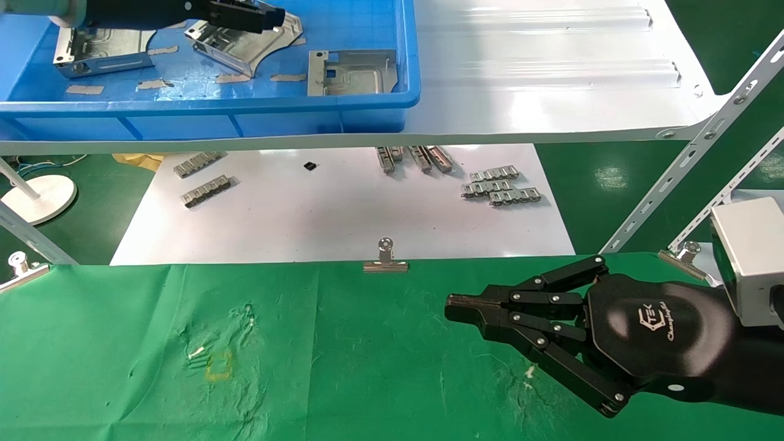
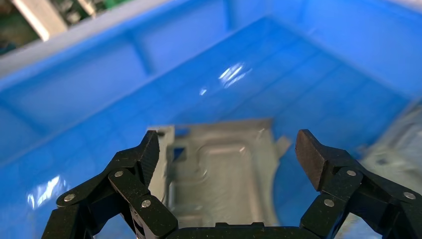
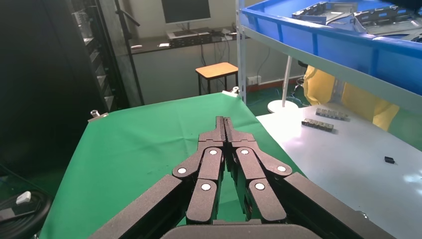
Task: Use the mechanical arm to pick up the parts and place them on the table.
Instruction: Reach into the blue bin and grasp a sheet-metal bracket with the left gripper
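L claw [image 1: 269, 21] – head view: reaches in from the top-left over the blue bin [image 1: 404, 73] on the white shelf [image 1: 551, 73], tips above the middle part [image 1: 245, 46]; can't judge its spread here. 3 parts in the bin: left part [image 1: 101, 52] under/behind the L arm, middle one tilted, propped on an edge, right part [image 1: 352, 72] flat near the bin's R wall, apart from the claw. R claw [image 1: 456, 306] high over the green table [image 1: 306, 343], R side, fingertips pressed together, holding nothing. Below the shelf: white sheet [image 1: 337, 220] w/ grey toothed strips [image 1: 499, 187]; binder clip [image 1: 384, 260] on the cloth's far edge.

L wrist view: L claw [image 2: 229, 149] spread wide, nothing gripped. One part [image 2: 219, 174] lies on the bin floor [image 2: 298, 79] between the two fingertips and beyond them, not touched; can't tell height above it.

R wrist view: R claw [image 3: 224, 122] clenched, tips meeting, empty, over the table [image 3: 139, 134]. Bin [image 3: 348, 45] w/ parts up on the shelf, well apart.
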Tool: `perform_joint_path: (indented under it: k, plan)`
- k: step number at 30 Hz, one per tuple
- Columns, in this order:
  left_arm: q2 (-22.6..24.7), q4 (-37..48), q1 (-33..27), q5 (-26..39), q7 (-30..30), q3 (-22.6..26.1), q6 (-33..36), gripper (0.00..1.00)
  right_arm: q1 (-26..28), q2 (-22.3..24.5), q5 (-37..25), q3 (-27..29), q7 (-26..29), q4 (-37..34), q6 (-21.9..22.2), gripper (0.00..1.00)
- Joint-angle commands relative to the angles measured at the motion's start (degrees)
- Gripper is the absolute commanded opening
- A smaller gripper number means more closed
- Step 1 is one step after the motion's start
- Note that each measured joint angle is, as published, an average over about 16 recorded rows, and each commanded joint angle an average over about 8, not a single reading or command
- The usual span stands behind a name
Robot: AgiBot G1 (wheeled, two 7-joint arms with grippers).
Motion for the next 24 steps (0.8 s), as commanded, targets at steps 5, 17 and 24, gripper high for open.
perform_joint_path:
  k: [5, 17, 24]
  plan:
    - [1.9, 3.9, -1.4, 2.4, -0.6, 1.5, -3.8, 0.0, 0.0, 0.0, 0.0, 0.0, 0.0, 0.0, 0.0, 1.0]
    - [1.2, 5.5, -1.2, 2.6, 0.1, 1.7, -4.6, 0.0, 0.0, 0.0, 0.0, 0.0, 0.0, 0.0, 0.0, 1.0]
    - [1.4, 5.7, -0.5, 2.0, 0.5, 1.2, -8.7, 0.0, 0.0, 0.0, 0.0, 0.0, 0.0, 0.0, 0.0, 1.0]
